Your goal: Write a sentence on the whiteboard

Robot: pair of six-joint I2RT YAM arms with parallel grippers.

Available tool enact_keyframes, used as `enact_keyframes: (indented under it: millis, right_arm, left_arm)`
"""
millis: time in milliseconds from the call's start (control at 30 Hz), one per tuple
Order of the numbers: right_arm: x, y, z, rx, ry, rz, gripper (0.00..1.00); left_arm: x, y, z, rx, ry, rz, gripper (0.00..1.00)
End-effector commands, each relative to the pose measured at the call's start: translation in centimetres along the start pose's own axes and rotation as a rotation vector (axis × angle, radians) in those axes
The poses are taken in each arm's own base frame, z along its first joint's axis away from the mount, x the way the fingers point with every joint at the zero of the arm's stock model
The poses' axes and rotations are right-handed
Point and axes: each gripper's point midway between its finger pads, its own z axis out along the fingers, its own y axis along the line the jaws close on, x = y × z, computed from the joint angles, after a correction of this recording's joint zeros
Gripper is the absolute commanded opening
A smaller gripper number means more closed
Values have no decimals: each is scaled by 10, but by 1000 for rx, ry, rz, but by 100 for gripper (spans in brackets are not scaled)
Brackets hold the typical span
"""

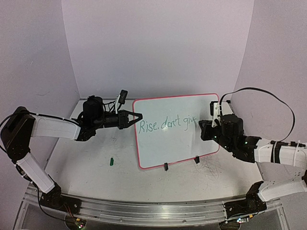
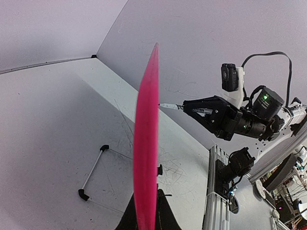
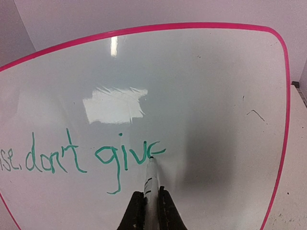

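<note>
The whiteboard [image 1: 177, 146], glossy white with a pink-red frame, stands tilted on the table. Green writing [image 1: 165, 124] on it reads "Rise, don't give". My left gripper [image 1: 136, 116] is shut on the board's left edge. In the left wrist view that pink edge [image 2: 147, 120] runs up from between my fingers [image 2: 165, 213]. My right gripper [image 3: 151, 199] is shut on a white marker [image 3: 150, 179]. The marker's tip touches the whiteboard [image 3: 206, 96] at the bottom of the last "e". In the top view the right gripper [image 1: 205, 128] is at the board's right side.
A small green cap [image 1: 111, 161] lies on the table left of the board. Two black clip feet [image 1: 166, 166] sit under the board's lower edge. A white rod with black ends [image 2: 92, 173] lies behind the board. A metal rail [image 1: 153, 211] lines the near edge.
</note>
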Motion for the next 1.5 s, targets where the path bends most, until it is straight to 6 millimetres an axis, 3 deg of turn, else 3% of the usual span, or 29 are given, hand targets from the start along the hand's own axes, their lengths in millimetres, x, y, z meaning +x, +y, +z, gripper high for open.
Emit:
enact_keyframes:
  millis: [0, 467, 1100, 1467]
  right_arm:
    - [-26, 0, -4, 7, -84, 27, 0]
    - [-20, 0, 5, 17, -69, 17, 0]
    - [-12, -16, 9, 98, -52, 42, 0]
    - [-26, -6, 11, 51, -100, 38, 0]
  left_arm:
    - [-15, 17, -6, -99, -36, 66, 0]
    - [-14, 16, -6, -99, -34, 64, 0]
    - [-15, 15, -9, -103, -38, 68, 0]
    - [-16, 14, -9, -102, -39, 70, 0]
